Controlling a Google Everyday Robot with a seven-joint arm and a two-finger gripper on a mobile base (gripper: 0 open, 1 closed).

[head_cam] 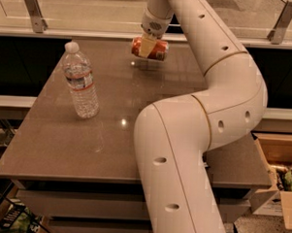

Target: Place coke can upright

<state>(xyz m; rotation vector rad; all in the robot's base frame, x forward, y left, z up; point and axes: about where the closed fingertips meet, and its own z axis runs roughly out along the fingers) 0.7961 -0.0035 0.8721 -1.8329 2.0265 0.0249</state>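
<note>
The coke can [158, 49] is orange-red with silver ends and lies on its side, held a little above the far part of the brown table [111, 131]. My gripper [148, 45] reaches down from the white arm at the far middle and is shut on the can across its middle. One beige finger [147, 45] shows in front of the can. A faint reflection shows on the table beneath it.
A clear water bottle [80, 81] with a white cap stands upright at the left of the table. My large white arm [193, 140] covers the right half of the table. A railing [67, 33] runs behind the far edge. A cardboard box [279, 177] sits on the floor at right.
</note>
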